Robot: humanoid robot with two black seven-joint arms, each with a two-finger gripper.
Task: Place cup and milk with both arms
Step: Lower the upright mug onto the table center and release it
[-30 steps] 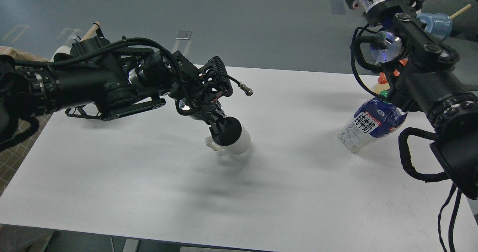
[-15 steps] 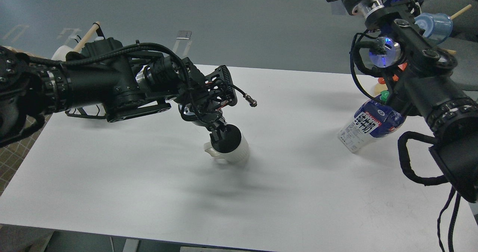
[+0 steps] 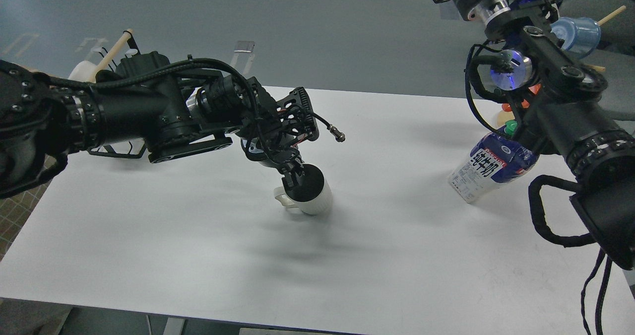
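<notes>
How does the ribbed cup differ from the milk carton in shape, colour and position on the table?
The cup is short, round and cream-white with a dark inside; the milk carton is taller, boxy, blue on top and white below. The cup sits mid-table under the left gripper; the carton is near the right edge. Both are on the white table.

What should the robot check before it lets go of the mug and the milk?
1. Mug bottom on the table: cannot tell; it looks close.
2. Mug upright: ok, opening faces up.
3. Left gripper holding the mug rim: ok, fingers pinch it.
4. Milk carton upright: ok, it stands on its base.
5. Right gripper on the carton: cannot tell, the arm hides it.
6. Mug and carton apart: ok, wide bare table between.
</notes>
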